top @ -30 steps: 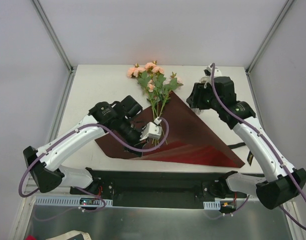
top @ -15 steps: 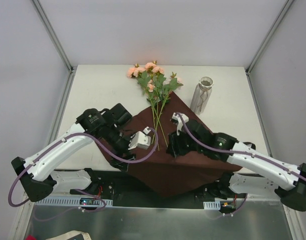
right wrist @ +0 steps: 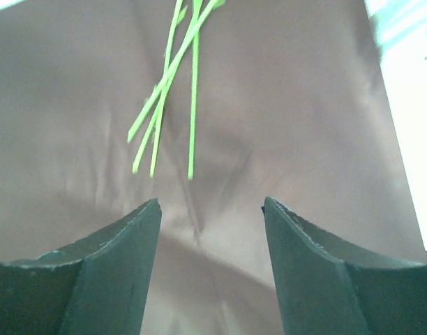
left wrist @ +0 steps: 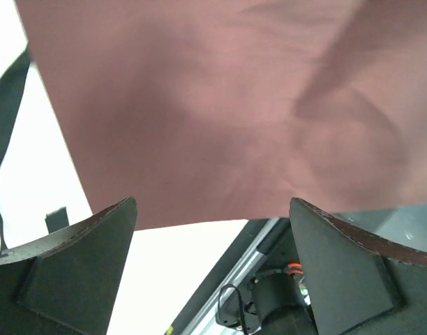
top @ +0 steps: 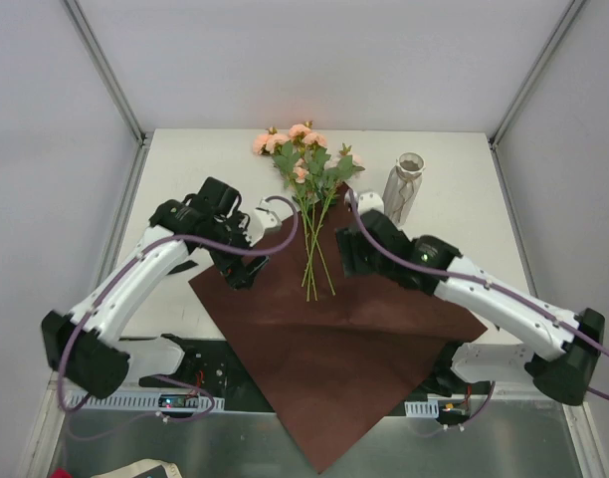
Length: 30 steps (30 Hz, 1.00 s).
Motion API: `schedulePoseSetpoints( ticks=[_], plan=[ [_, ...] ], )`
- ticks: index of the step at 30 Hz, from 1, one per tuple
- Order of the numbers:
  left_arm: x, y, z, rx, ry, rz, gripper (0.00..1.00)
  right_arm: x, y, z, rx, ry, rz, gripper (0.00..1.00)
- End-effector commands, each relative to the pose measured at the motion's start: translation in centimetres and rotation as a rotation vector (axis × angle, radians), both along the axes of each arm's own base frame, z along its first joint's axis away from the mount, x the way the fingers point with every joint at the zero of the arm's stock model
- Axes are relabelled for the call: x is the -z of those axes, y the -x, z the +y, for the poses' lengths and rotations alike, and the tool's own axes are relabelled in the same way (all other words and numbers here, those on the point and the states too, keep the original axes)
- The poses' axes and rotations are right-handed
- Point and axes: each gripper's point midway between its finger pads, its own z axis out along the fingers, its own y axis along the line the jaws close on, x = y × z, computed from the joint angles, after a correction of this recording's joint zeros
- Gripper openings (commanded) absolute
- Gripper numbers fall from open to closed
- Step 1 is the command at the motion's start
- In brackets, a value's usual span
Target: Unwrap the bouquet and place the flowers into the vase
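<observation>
1. Left end effector [left wrist: 213, 209]: fingers [left wrist: 81, 251] spread wide apart, nothing between them. It points down at the left part of the paper. In the wrist view the paper's edge runs just past the fingertips, with pale table beyond it.

2. Right end effector [right wrist: 210, 209]: fingers [right wrist: 109, 265] apart, gripping nothing. It hovers over the paper with the cut stem ends just ahead of the tips, not touching them.

3. Dark red paper [top: 334, 358]: one large sheet, opened out flat in a diamond. Its far corner lies under the stems. Its near corner hangs over the near edge of the table, between the two arm bases. Shallow creases show in both wrist views.

4. Flowers [top: 306, 179]: loose and unwrapped, lying flat between the two end effectors.
 - Stems [right wrist: 165, 105]: thin and green, crossing one another on the far corner of the paper, cut ends towards the arms.
 - Blooms [top: 290, 137]: pink-peach, with green leaves, resting on bare table past the paper's corner.

5. Vase [top: 404, 189]: pale, wide-mouthed and upright on the table. It stands to the right of the flowers and apart from them, just off the paper's right edge and beyond the right end effector. Nothing in its mouth.

6. Table [top: 185, 169]: white top carrying all of the above.
</observation>
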Motion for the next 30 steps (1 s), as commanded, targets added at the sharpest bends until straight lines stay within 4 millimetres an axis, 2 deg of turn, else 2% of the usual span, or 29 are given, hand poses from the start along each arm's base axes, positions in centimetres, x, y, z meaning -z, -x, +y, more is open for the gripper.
schedulePoseSetpoints(
  ticks=[1,2,3,6,8,10,11,12,13,14,18,23,30],
  plan=[
    [4.9,-6.4,3.1,-0.255,-0.087,0.011,0.89,-3.3,-7.5,2.5,0.044,-0.033,-0.111,0.61],
    [5.9,-7.2,4.2,-0.302,-0.095,0.045,0.89,-4.4,-9.2,2.9,0.065,-0.054,-0.120,0.58],
    [6.3,-7.9,4.6,-0.326,-0.096,0.041,0.89,-2.5,-10.4,3.9,0.065,-0.024,-0.076,0.56],
    [7.9,-9.2,6.0,-0.383,-0.122,0.054,0.88,-0.5,-14.2,5.9,0.094,-0.032,-0.045,0.54],
    [8.5,-9.3,6.3,-0.395,-0.130,0.061,0.88,1.7,-16.4,6.6,0.122,-0.015,-0.011,0.53],
    [8.9,-9.2,6.4,-0.401,-0.133,0.060,0.88,2.7,-17.8,7.5,0.128,-0.044,0.004,0.53],
    [8.8,-9.1,6.4,-0.402,-0.131,0.053,0.89,4.3,-18.7,7.3,0.149,-0.027,0.024,0.54],
    [8.9,-9.1,6.7,-0.412,-0.136,0.045,0.89,4.2,-19.5,7.8,0.157,-0.050,0.020,0.54],
    [9.2,-9.0,6.8,-0.413,-0.145,0.044,0.89,4.7,-20.1,7.8,0.168,-0.049,0.024,0.56],
    [9.3,-9.0,7.0,-0.414,-0.149,0.038,0.89,6.2,-20.8,7.4,0.186,-0.032,0.044,0.60],
    [9.7,-8.7,7.7,-0.416,-0.175,0.034,0.89,7.4,-22.8,8.1,0.192,-0.085,0.056,0.63],
    [10.0,-8.3,7.8,-0.420,-0.168,0.046,0.89,9.5,-24.4,8.0,0.217,-0.094,0.078,0.63],
    [10.1,-7.9,8.0,-0.411,-0.171,0.033,0.89,11.9,-25.3,7.6,0.257,-0.084,0.113,0.61]
  ],
)
